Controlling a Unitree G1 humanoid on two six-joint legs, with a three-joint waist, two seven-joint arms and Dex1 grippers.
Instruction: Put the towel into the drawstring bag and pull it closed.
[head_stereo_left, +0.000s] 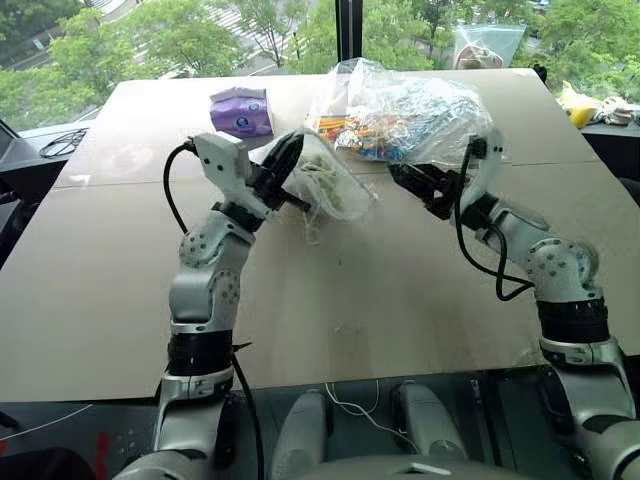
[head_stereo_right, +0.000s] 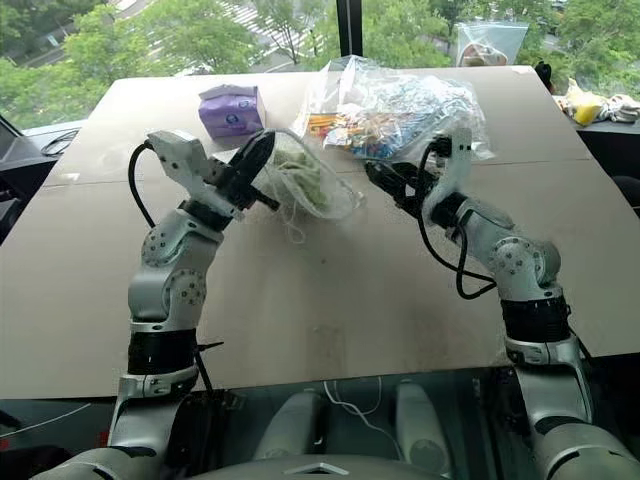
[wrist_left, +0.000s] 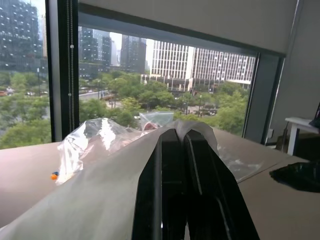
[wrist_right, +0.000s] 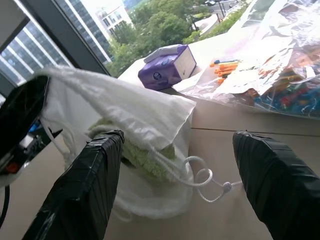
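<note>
A tan table (head_stereo_left: 330, 320) spans the view, with a seam running across it. On its far part a purple packet (head_stereo_left: 242, 111) stands near the left, and to its right lies a clear crinkly plastic bag (head_stereo_left: 405, 115) of colourful items, orange sticks showing at its near-left edge; the two are apart. Past the far edge a smaller clear bag (head_stereo_left: 487, 45) stands against the window (head_stereo_left: 180, 35), a dark mullion (head_stereo_left: 348, 28) rises between the panes with green trees outside, and something yellow (head_stereo_left: 578, 103) lies off the table's far right corner.
</note>
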